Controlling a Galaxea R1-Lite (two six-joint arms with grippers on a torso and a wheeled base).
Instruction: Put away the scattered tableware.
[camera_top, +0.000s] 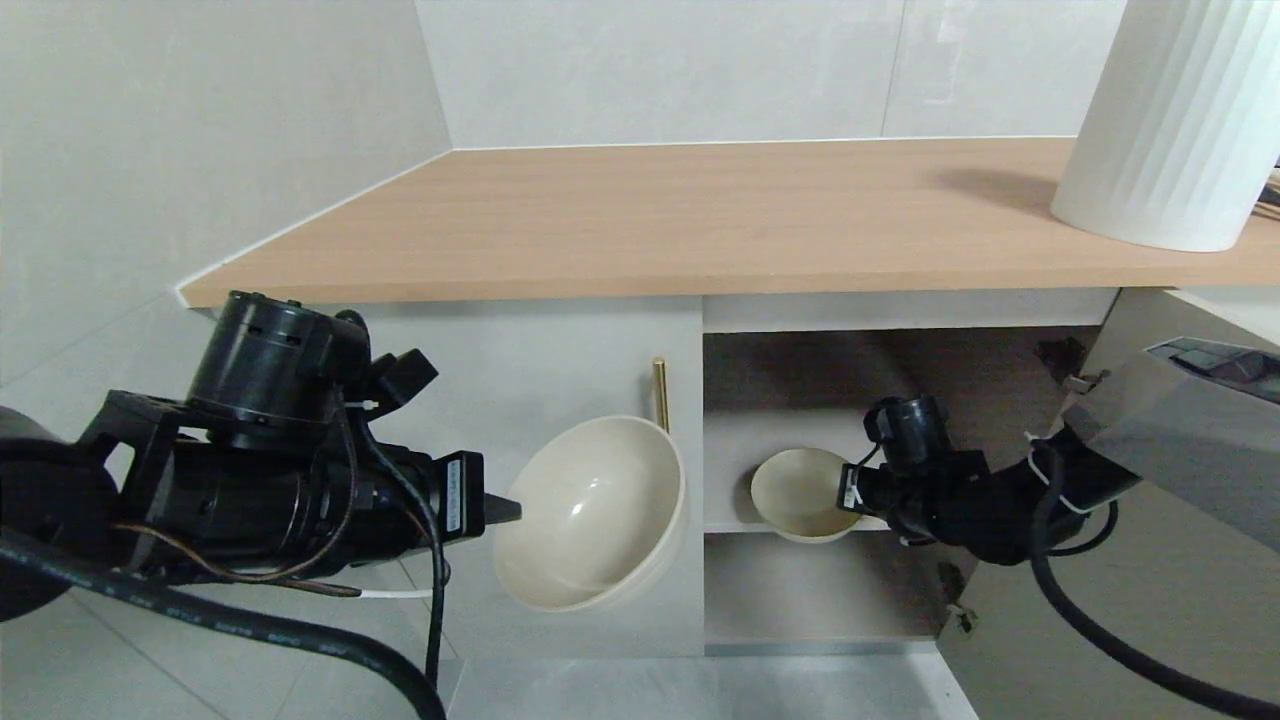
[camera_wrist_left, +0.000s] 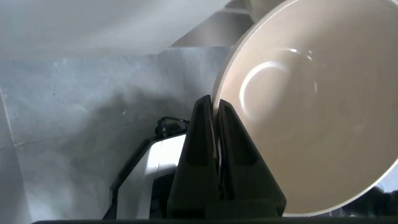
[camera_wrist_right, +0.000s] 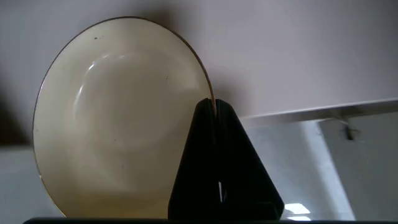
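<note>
Rim of large bowl (camera_top: 590, 515) pinched by left gripper (camera_top: 512, 510); small bowl's (camera_top: 800, 490) by right gripper (camera_top: 852, 492).

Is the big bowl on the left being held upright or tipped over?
Tipped: the big bowl is on edge, hollow facing sideways, rim pinched in the left pincer.

Left gripper (camera_top: 508, 511), right gripper (camera_top: 848, 496): fingers (camera_wrist_left: 200, 149) pinched together.

The large bowl (camera_top: 590, 515) hangs before the closed door (camera_top: 560, 360), left of the small bowl (camera_top: 800, 493) at the shelf (camera_top: 730, 450).
</note>
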